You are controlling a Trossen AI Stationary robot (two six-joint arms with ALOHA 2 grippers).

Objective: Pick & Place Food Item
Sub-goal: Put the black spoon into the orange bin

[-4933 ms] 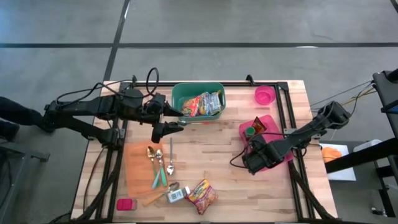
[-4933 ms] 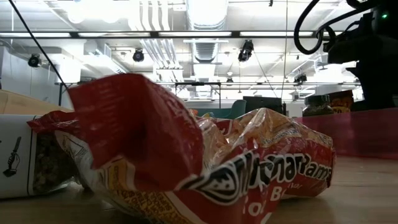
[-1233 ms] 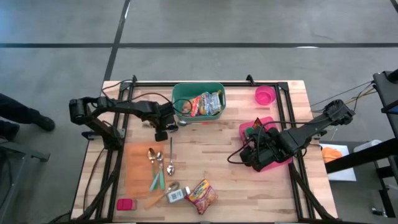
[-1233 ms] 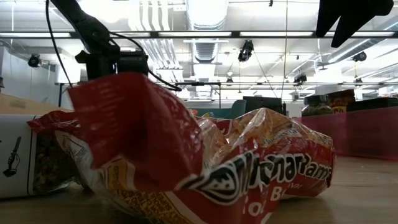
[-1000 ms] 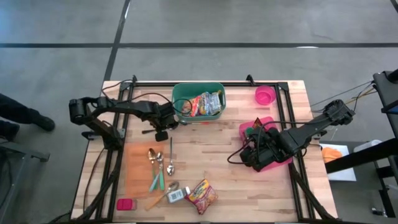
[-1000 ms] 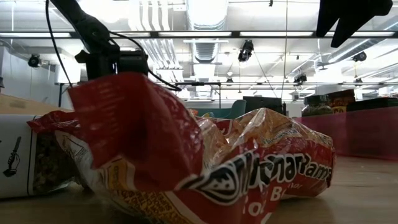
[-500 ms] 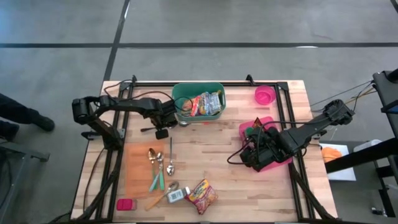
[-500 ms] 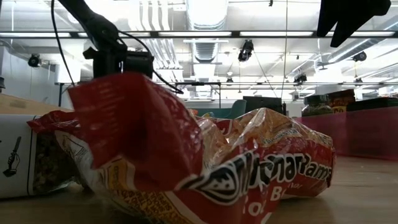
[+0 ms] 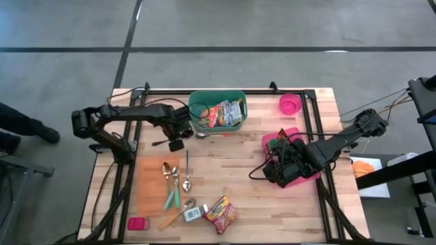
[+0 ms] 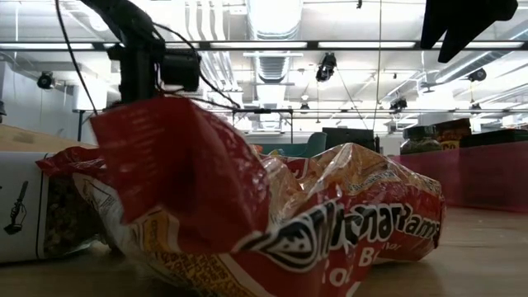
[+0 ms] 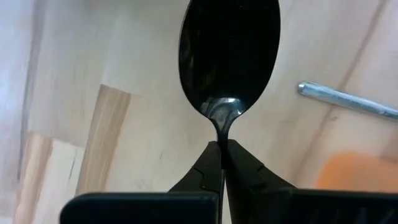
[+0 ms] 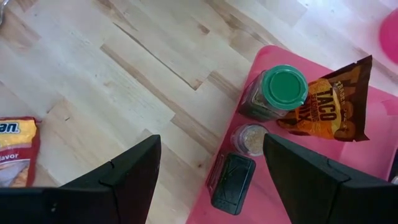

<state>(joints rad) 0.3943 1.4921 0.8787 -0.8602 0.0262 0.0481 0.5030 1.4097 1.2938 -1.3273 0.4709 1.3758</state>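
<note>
My left gripper (image 9: 176,144) (image 11: 221,152) hangs over the wood just left of the green bin (image 9: 195,102), pointing down and shut on a dark spoon (image 11: 229,50). The bin holds snack packets. A red ramen packet (image 9: 221,213) (image 10: 272,214) lies flat near the table's front edge. My right gripper (image 9: 271,174) (image 12: 210,142) stands open above the near left corner of the pink tray (image 9: 297,132). On that tray are a green-lidded jar (image 12: 277,90) and a taco mix packet (image 12: 333,106). My left gripper pinches the spoon's thin neck (image 11: 222,127), just behind the bowl, between its two fingers. The fingers come from above and point down, across the spoon. The spoon lies level, clear of the table, with its bowl toward the table's right and its handle (image 9: 159,143) sticking out left.
An orange board (image 9: 151,187) with several spoons lies in front of my left gripper; a silver spoon's handle (image 11: 348,99) is close by. A pink bowl (image 9: 289,104) sits at the far right. A white box (image 9: 193,214) and a small pink box (image 9: 138,223) lie near the ramen.
My left gripper has come down and shut on the spoon. My right arm has risen, and its gripper has opened wider.
</note>
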